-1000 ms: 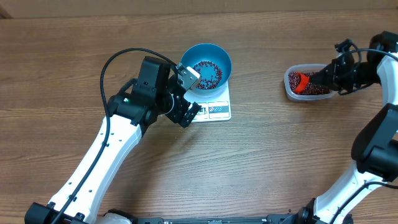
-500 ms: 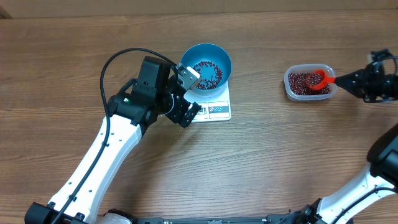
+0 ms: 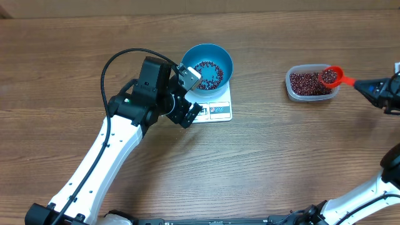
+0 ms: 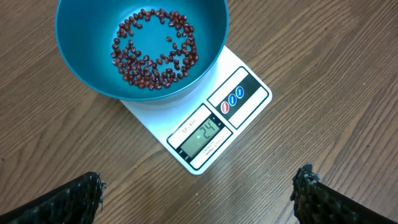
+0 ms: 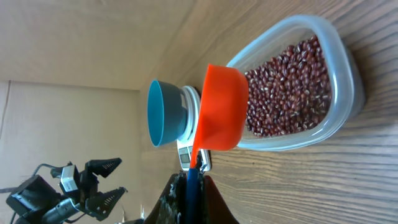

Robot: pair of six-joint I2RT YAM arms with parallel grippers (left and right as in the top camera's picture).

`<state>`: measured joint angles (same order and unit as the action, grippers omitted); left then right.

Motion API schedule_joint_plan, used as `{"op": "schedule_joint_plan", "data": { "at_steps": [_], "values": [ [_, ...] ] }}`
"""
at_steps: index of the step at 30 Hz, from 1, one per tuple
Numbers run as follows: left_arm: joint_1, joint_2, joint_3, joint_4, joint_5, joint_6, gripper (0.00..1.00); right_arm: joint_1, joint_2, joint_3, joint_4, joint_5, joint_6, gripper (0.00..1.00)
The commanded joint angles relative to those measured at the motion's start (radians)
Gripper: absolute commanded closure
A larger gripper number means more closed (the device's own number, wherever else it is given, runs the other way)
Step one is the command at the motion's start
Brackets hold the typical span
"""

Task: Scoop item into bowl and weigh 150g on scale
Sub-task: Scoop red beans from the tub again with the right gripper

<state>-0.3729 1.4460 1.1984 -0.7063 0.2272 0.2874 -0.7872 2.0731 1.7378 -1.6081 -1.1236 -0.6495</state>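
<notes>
Grip: right end effector (image 5: 189,186) clenched on red scoop (image 3: 330,76) handle; left end effector (image 4: 196,190) spread wide, empty, near scale (image 4: 205,118).

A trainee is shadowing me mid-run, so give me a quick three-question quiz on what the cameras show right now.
1. True or false: the round bright blue bowl sits on the flat white kitchen scale.
2. Multiple choice: the right gripper is shut on A) the bowl's rim, B) the handle of the orange plastic scoop, C) nothing at all.
3. Short answer: what number does the scale's display show?

Key: 1 true; 2 B; 3 24.
</notes>
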Motion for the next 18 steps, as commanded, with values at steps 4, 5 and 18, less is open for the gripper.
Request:
{"op": "schedule_joint_plan", "data": {
  "at_steps": [4,5,18],
  "values": [
    [0.002,-0.002,0.021,0.003,-0.005,0.004,0.00,-0.006,0.005,-0.005,0.001,-0.054,-0.041,0.96],
    [0.002,-0.002,0.021,0.003,-0.005,0.004,0.01,-0.006,0.005,-0.005,0.000,-0.060,-0.040,0.96],
    [0.002,-0.002,0.021,0.003,-0.005,0.004,0.00,0.031,0.005,-0.005,-0.029,-0.106,-0.041,0.96]
  ]
}}
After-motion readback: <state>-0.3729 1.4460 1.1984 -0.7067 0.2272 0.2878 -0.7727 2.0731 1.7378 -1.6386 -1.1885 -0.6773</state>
